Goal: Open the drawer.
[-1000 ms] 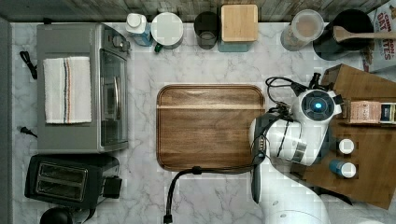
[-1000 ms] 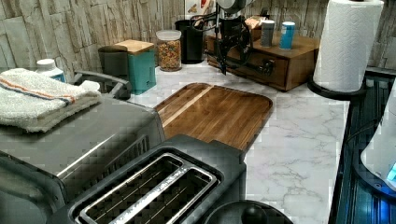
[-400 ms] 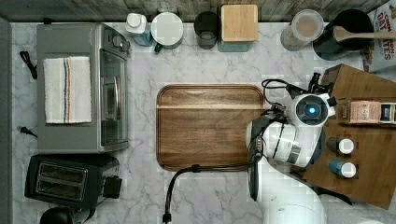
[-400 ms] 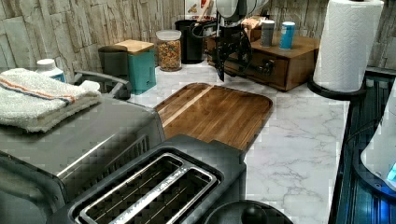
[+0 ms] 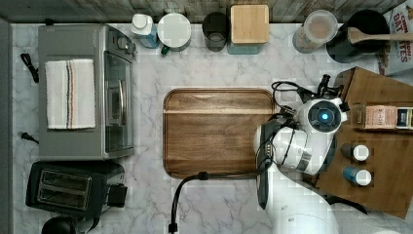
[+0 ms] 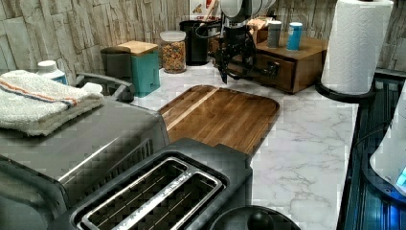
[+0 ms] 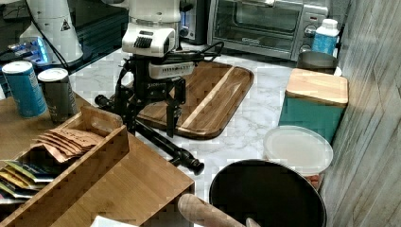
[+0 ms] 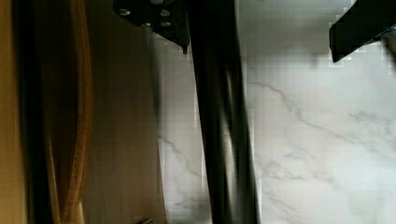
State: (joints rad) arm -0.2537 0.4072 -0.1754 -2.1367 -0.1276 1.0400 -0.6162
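Drawer [image 6: 282, 72] sits in the small wooden cabinet [image 5: 384, 146] at the counter's [image 5: 204, 68] right edge in the top view, front facing the wooden tray [image 5: 219, 131]. Black bar handle [image 7: 163, 142] runs across the drawer front, standing a little off it on end posts.

Arm: wrist vertical, claw [image 7: 150, 123] pointing straight down just in front of the cabinet. White wrist housing directly above the handle in the top view. Cable [image 5: 195, 187] trails from the arm along the tray's near edge.

Claw: fingers spread, one finger [image 7: 172, 113] on the tray side of the bar, the other on the cabinet side, so the handle lies between them. Wrist view shows the bar [image 8: 222, 121] running between the two tips with a gap to the tray-side fingertip [image 8: 359, 28]; nothing clamped.

Drawer front looks flush or nearly flush with the cabinet in the left view; cannot tell exactly.

Two cans [image 7: 40, 92] and a box of packets [image 7: 66, 156] rest on the cabinet top.
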